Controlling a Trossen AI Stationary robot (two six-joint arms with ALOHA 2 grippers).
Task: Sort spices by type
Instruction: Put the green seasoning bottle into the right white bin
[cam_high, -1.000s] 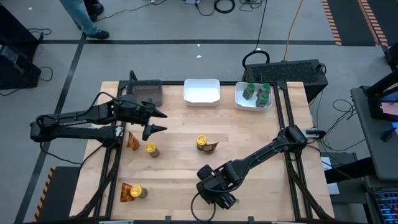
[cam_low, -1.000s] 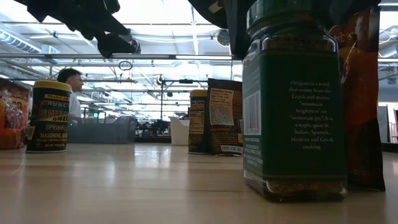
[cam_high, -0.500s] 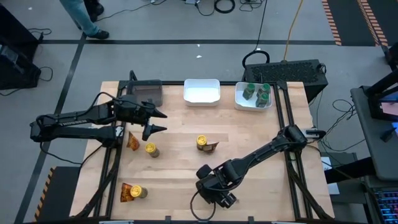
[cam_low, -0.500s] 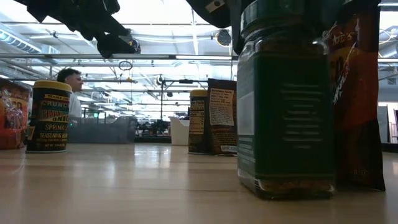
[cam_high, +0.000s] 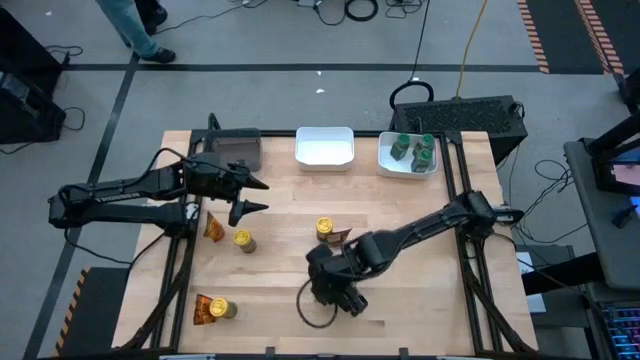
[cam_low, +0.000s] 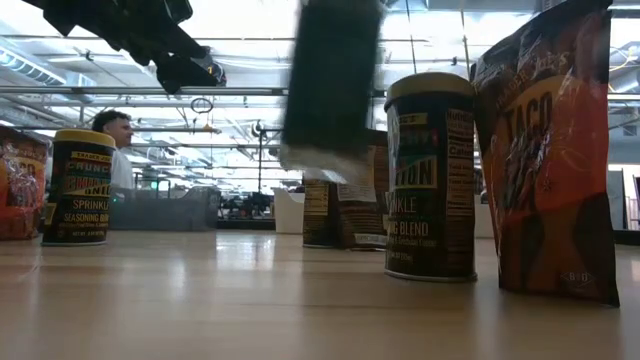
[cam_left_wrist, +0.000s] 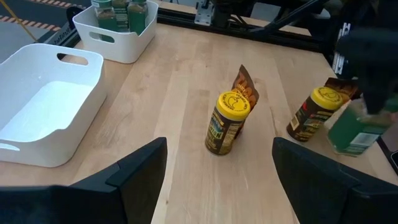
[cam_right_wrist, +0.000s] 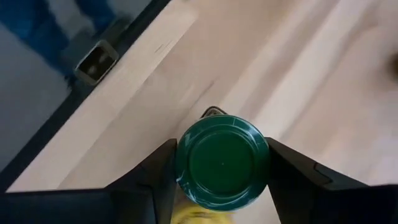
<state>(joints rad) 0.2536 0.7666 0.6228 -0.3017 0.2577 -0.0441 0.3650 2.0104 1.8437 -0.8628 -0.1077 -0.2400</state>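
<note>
My right gripper (cam_right_wrist: 222, 163) clamps the green-lidded square glass jar (cam_right_wrist: 222, 163), lifted and seemingly blurred, toward six o'clock; swinging fast could slip it.

right gripper (cam_high: 335, 290) reaches low over the front centre, fingers (cam_right_wrist: 158, 171) clamped. left gripper (cam_high: 255, 195) hovers at left, fingers spread.

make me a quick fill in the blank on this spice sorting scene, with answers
1. The right gripper is shut on a jar with a ____ lid.
2. That jar is ____ the table, not standing on it.
3. The middle white tray holds ____ spices.
4. The left gripper hovers with its jaws ____.

Answers: green; lifted off; no; open
</note>
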